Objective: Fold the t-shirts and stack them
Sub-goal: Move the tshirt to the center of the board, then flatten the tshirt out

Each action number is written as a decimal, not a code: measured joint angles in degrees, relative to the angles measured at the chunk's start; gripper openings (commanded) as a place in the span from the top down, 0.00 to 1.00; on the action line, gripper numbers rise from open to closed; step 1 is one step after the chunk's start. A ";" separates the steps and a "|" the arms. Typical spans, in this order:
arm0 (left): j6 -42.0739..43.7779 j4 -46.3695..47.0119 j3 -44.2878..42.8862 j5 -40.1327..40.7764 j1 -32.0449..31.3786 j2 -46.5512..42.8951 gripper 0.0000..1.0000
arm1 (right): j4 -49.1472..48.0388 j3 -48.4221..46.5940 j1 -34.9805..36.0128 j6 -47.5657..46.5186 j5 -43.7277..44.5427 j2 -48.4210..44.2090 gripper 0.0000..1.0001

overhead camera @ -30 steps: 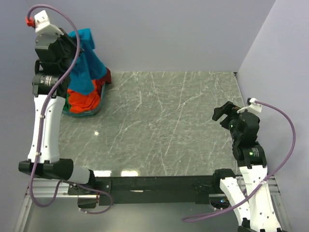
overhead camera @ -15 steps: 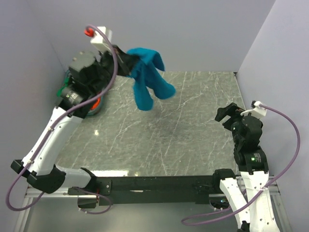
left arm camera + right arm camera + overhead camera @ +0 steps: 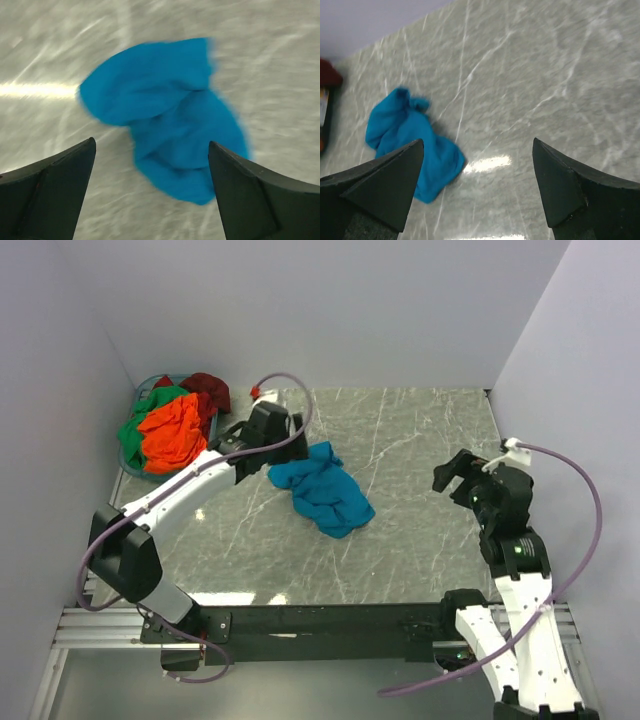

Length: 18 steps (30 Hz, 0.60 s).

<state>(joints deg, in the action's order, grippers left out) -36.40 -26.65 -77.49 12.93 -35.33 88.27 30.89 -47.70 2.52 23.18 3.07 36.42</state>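
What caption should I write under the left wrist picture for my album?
Open left gripper hovers above a crumpled teal-blue t-shirt lying on the grey marble table.

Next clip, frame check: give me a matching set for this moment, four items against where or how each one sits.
Items:
1. teal-blue t-shirt
2. orange t-shirt
3. dark red t-shirt
4. right pincer

Places or states:
A. open, holding nothing, above the table
B. crumpled on the table, outside the basket
C. on top of the heap in the basket
D. at the basket's far edge

Pairs: 1-B, 2-C, 3-D, 4-A
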 measured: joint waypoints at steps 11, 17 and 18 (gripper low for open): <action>-3.65 2.25 17.62 -3.93 11.63 -5.38 0.00 | -1.36 0.11 19.26 -0.87 -2.89 15.47 0.06; -3.78 7.32 18.43 -10.88 15.45 -0.94 0.08 | -5.99 3.02 24.92 2.14 -3.58 20.57 0.06; -3.80 8.41 18.43 -11.91 15.72 0.39 0.10 | -6.19 3.54 25.88 2.71 -3.61 21.29 0.06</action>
<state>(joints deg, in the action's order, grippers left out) -40.21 -18.24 -59.07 1.02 -19.62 88.66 24.71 -44.16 28.40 25.89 -0.54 57.71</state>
